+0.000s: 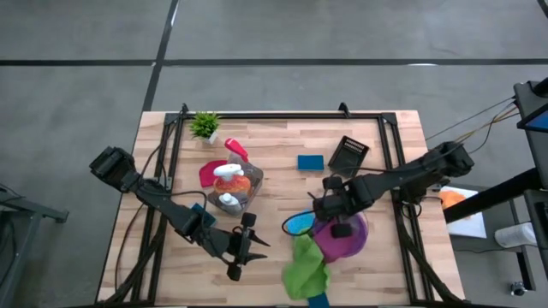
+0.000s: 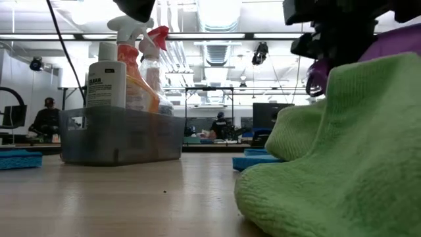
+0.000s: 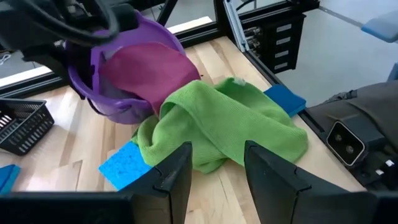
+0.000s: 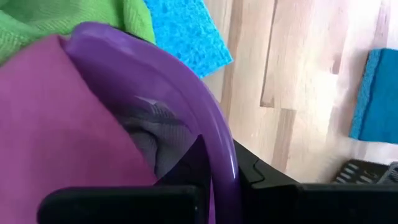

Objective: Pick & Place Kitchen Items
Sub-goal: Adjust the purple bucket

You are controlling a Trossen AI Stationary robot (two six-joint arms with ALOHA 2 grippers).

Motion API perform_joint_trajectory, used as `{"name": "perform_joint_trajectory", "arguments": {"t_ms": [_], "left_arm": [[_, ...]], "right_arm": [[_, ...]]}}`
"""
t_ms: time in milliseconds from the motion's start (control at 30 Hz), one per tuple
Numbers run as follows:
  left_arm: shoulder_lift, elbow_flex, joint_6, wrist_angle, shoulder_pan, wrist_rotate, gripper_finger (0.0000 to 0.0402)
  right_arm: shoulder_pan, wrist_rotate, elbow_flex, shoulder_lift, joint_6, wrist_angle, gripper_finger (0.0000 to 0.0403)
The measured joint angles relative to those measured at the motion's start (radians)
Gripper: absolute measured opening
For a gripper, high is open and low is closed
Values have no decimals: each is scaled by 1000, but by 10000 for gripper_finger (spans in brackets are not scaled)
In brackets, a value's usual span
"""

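Note:
A purple bowl [image 1: 349,239] holds a magenta cloth [image 3: 149,68] and a grey cloth [image 4: 155,132]. It is tipped at the table's near right, with my right gripper [image 4: 214,169] shut on its rim. A crumpled green cloth [image 1: 304,267] lies on the table beside the bowl, against a blue sponge [image 3: 124,165]. My left gripper [image 3: 217,171] hangs open just left of the green cloth, pointing at it and touching nothing. My right gripper pinches the bowl's rim [image 4: 219,140], one finger inside the bowl and one outside. The fingers come steeply from above. The bowl hangs tilted, its mouth [image 3: 140,59] turned toward my left gripper. I cannot tell whether its lower side touches the table.
A clear bin [image 1: 233,186] with an orange spray bottle and smaller bottles stands left of centre, a red cloth [image 1: 208,173] beside it. Further blue sponges [image 1: 311,162] [image 1: 318,299], a black basket [image 1: 348,155] and a potted plant [image 1: 205,126] lie around.

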Motion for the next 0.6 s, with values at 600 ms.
{"name": "perform_joint_trajectory", "arguments": {"t_ms": [600], "left_arm": [[0,0,4,-9,0,0,147]], "right_arm": [[-10,131,-34,-216,75,-46,118]]}}
